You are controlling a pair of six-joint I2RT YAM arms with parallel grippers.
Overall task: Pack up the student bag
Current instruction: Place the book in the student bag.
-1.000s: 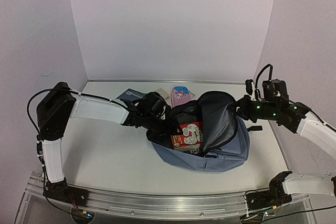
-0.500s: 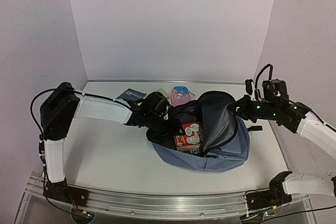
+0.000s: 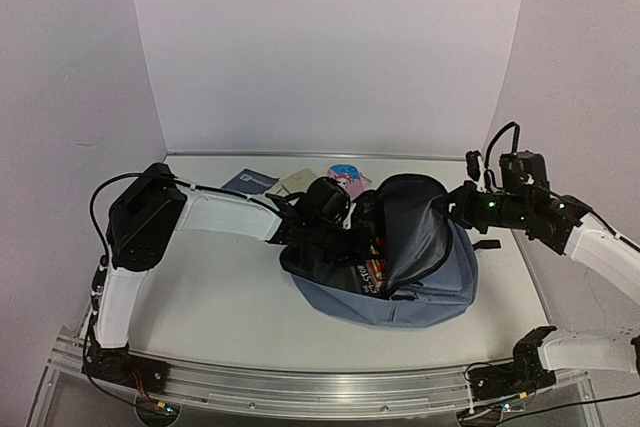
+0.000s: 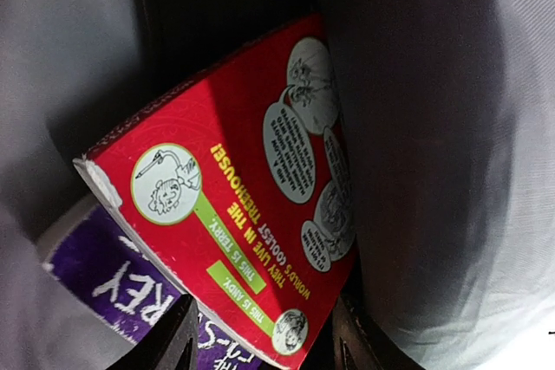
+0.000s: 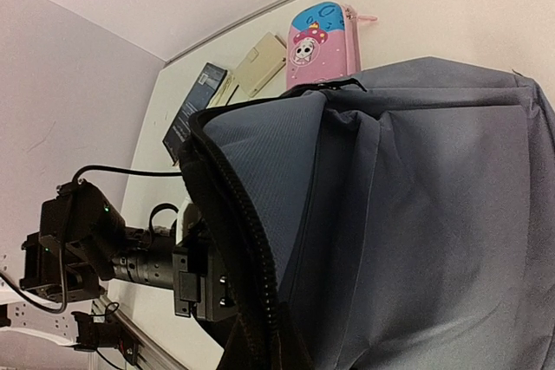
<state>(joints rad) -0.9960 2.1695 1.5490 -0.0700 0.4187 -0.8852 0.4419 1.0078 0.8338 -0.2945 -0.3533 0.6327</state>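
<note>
The student bag (image 3: 430, 287) lies open in the middle of the table, its grey fabric (image 5: 416, 214) filling the right wrist view. My right gripper (image 3: 462, 209) is shut on the bag's upper edge and holds the mouth up; the zip rim (image 5: 251, 275) runs down to it. My left gripper (image 3: 350, 232) reaches into the mouth. A red comic book (image 4: 251, 197) stands slanted against the dark lining (image 4: 451, 127), over a purple book (image 4: 95, 279). The left gripper (image 4: 264, 348) is open, its fingers on either side of the red book's near corner.
Behind the bag lie a pink pencil case (image 3: 347, 179) (image 5: 323, 41), a beige flat item (image 3: 296, 183) (image 5: 251, 67) and a dark blue booklet (image 3: 250, 183) (image 5: 192, 108). A black strap buckle (image 3: 485, 244) sticks out on the bag's right.
My left arm has pushed right and deeper into the bag, and the red book has sunk inside with it. The left jaws have narrowed. The right arm has not moved.
</note>
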